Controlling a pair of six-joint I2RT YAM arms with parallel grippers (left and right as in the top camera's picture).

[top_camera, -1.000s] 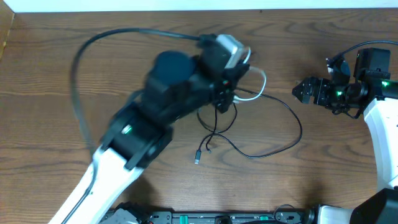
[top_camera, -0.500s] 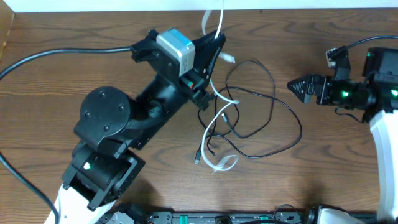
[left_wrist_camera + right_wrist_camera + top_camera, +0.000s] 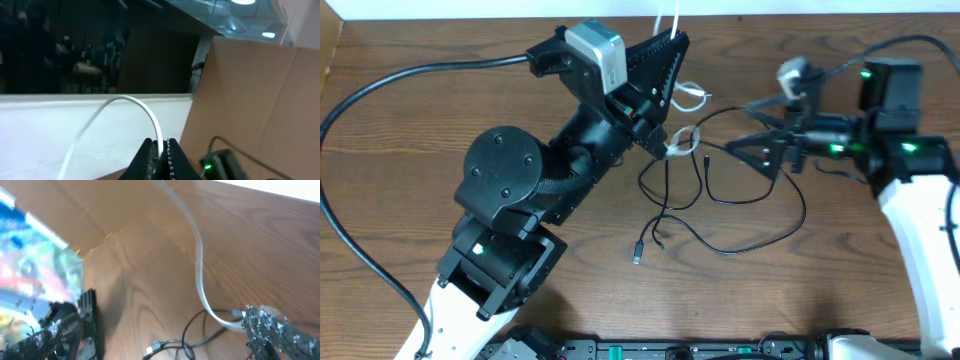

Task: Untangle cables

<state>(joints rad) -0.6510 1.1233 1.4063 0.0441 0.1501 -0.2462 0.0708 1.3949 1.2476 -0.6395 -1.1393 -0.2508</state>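
Half a second ago the right gripper (image 3: 742,128) sat at the far right edge; it has since reached left and now hovers over the tangle, blurred. The low white loop that lay near the front of the tabletop (image 3: 820,300) has been drawn up off the wood. The left gripper (image 3: 670,45) stays at the far edge, its fingers (image 3: 148,152) clenched on the white cable (image 3: 126,97), which arcs upward from them. The right fingers (image 3: 272,327) are spread wide and hold nothing. There are two cables, one white and one black. The black cable (image 3: 804,210) lies in loops at the tabletop's centre.
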